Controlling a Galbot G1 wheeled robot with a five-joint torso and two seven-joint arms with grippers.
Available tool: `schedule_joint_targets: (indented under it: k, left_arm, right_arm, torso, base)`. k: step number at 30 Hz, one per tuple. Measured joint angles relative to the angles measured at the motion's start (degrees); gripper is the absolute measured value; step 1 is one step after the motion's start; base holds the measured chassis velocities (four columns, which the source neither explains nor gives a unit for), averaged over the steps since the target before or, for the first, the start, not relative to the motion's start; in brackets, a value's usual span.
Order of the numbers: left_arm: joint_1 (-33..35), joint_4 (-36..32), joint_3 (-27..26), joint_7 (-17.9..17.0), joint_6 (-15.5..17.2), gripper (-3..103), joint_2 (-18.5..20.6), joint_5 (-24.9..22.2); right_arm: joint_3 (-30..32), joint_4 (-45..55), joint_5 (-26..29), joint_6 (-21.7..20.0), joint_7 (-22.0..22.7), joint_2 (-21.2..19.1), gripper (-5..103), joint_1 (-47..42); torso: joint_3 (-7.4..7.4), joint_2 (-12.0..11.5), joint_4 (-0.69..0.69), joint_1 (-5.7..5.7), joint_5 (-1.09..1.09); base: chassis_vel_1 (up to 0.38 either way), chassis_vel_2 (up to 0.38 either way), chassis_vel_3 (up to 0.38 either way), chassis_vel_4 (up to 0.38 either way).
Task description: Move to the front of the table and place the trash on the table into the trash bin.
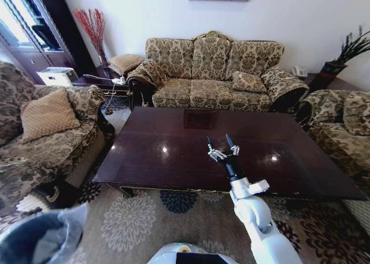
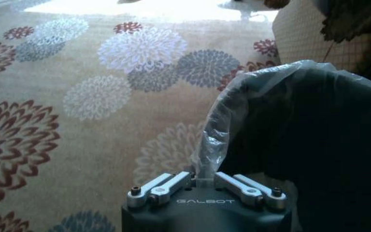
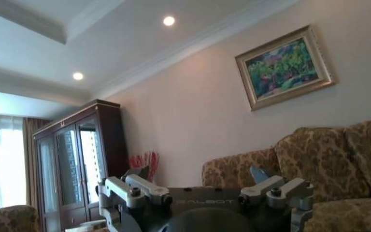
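The table point(image 1: 173, 154), dark and glossy, stretches right in front of me in the head view. The trash is out of view. My right gripper point(image 1: 218, 139) is raised above the table's near middle, pointing forward and slightly up, with its fingers spread open and nothing between them; the right wrist view shows this gripper point(image 3: 198, 174) facing the far wall. The trash bin point(image 1: 34, 241), black with a whitish bag over its rim, is at my lower left, off the table. In the left wrist view my left gripper point(image 2: 202, 178) is shut on the bag-covered rim of the trash bin point(image 2: 237, 96), above the carpet.
A patterned sofa point(image 1: 214, 73) stands behind the table, with armchairs to the left point(image 1: 46, 131) and right point(image 1: 341, 131). A small side table point(image 1: 110, 82) sits at the back left. Flowered carpet point(image 1: 133, 218) lies between me and the table's near edge.
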Motion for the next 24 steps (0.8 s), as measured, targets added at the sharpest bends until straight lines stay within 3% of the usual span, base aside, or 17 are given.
schedule_joint_targets:
  k: [4, 6, 9, 12, 14, 16, 24]
  left_arm:
    - [-2.69, 5.78, 0.57, 0.31, -0.33, 0, 1.42, -3.55]
    - [-5.92, 12.35, 1.65, 0.12, -1.67, 0, 2.02, -5.67]
    - [-7.38, 15.23, 2.05, 1.02, -2.13, 0, 2.27, -6.62]
    - [-11.08, 23.4, 2.4, 4.98, -3.35, 0, 4.57, -7.25]
    - [-11.75, 24.91, 2.39, 5.78, -3.33, 0, 5.18, -7.36]
    - [-15.15, 31.39, 2.08, 7.48, -3.12, 0, 7.19, -7.68]
    - [-20.82, 43.17, 1.99, 12.97, -0.24, 0, 9.88, -9.37]
  right_arm:
    - [0.25, 0.25, -0.87, 0.06, -0.17, -0.13, 100, -0.97]
    - [0.26, 0.52, -1.68, 0.04, -0.19, -0.13, 100, -1.69]
    - [0.16, 0.55, -1.89, 0.29, -0.17, -0.23, 100, -1.93]
    - [0.34, 0.83, -1.84, 1.89, -0.17, -1.32, 100, -3.16]
    - [0.47, 0.91, -1.81, 2.04, -0.14, -1.51, 100, -3.45]
    - [1.46, 1.44, -2.09, 2.59, -0.02, -2.25, 100, -5.03]
    - [3.8, 3.61, -5.66, 2.28, 2.8, -2.53, 100, -8.61]
  torso:
    - [-0.01, 0.01, -0.04, -0.01, 0.11]
    - [0.0, 0.01, -0.04, 0.01, -0.01]
    - [0.0, 0.01, -0.03, 0.02, 0.0]
    - [0.01, 0.0, -0.03, 0.04, 0.03]
    - [0.01, 0.0, -0.03, 0.04, 0.05]
    - [0.01, 0.0, -0.04, 0.03, 0.11]
    - [0.0, 0.01, -0.04, 0.02, -0.03]
  base:
    - [-0.049, -0.117, 0.07, 0.108]
    - [-0.158, -0.162, 0.149, 0.158]
    - [-0.205, -0.187, 0.222, 0.168]
    - [-0.213, -0.189, 0.241, 0.193]
    - [-0.218, -0.206, 0.234, 0.196]
    - [-0.147, -0.144, 0.165, 0.111]
    - [-0.003, -0.01, -0.003, -0.002]
